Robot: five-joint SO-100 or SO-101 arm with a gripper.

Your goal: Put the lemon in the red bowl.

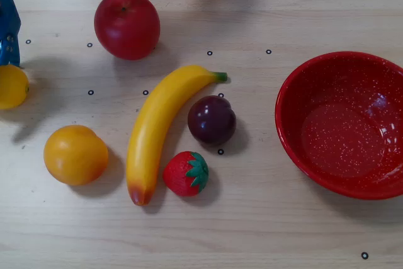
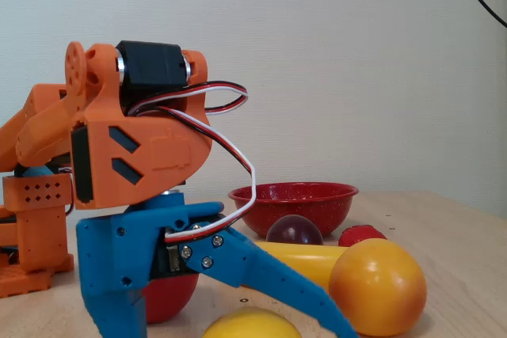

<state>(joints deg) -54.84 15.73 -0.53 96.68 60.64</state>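
The gripper (image 2: pixel 238 336), jaws spread, straddles the lemon (image 2: pixel 252 324), which lies at the overhead view's left edge, well apart from the bowl (image 1: pixel 343 124). It should close squarely on the lemon's middle, since the glossy skin may slip. The fingertips are cut off below the fixed view.

Bright, even light; soft shadows; sharp pictures.

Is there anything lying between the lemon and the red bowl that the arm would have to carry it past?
Yes. In the overhead view the lemon sits at the far left edge, the red bowl at far right; the banana and plum lie between them.
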